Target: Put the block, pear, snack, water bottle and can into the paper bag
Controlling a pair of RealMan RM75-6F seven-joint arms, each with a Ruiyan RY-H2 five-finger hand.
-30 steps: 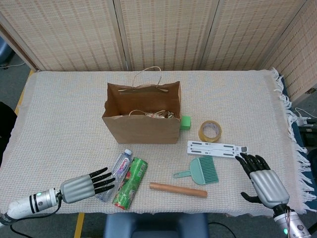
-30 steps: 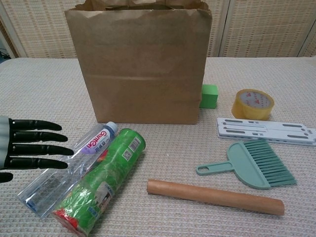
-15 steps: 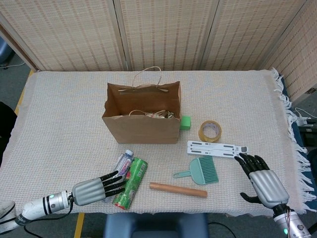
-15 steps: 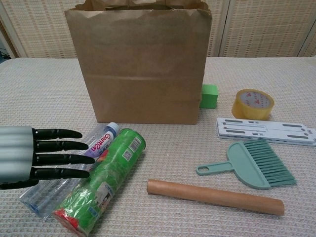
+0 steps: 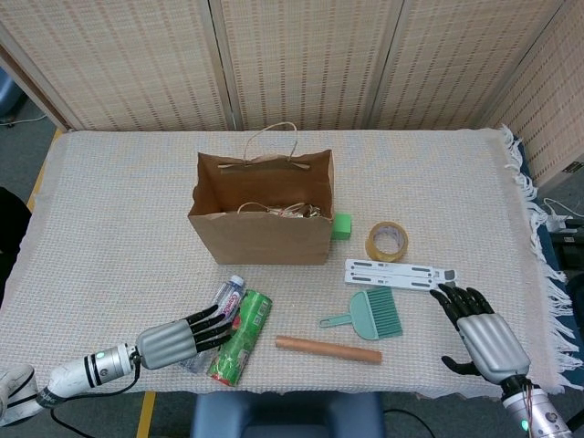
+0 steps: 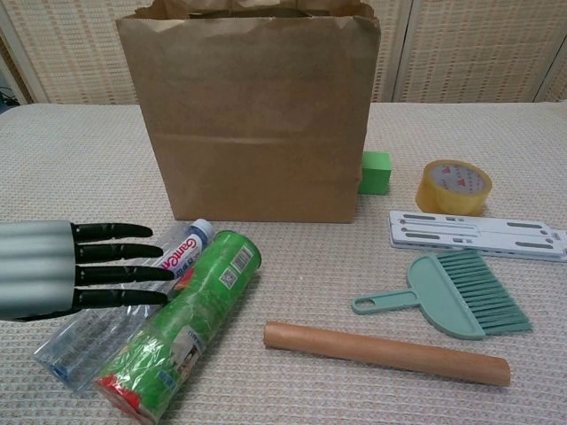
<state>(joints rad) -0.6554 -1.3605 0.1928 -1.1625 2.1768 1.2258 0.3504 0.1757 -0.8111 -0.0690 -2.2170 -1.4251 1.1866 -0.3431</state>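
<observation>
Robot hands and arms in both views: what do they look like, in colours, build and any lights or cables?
Each robot hand, left and right, has a ribbed silver-grey back and glossy black segmented fingers. The wrists are silver with black bands and a small green light. The left forearm is white; a dark cable hangs beneath it.

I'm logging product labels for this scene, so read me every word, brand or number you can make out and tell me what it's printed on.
"Ganten": on the label of the water bottle, near its cap, in the chest view.
Green can: small print and a barcode-like patch, too small to read.
Tape roll: red marks on its top, too blurred to read.
Paper bag: no print visible.
</observation>
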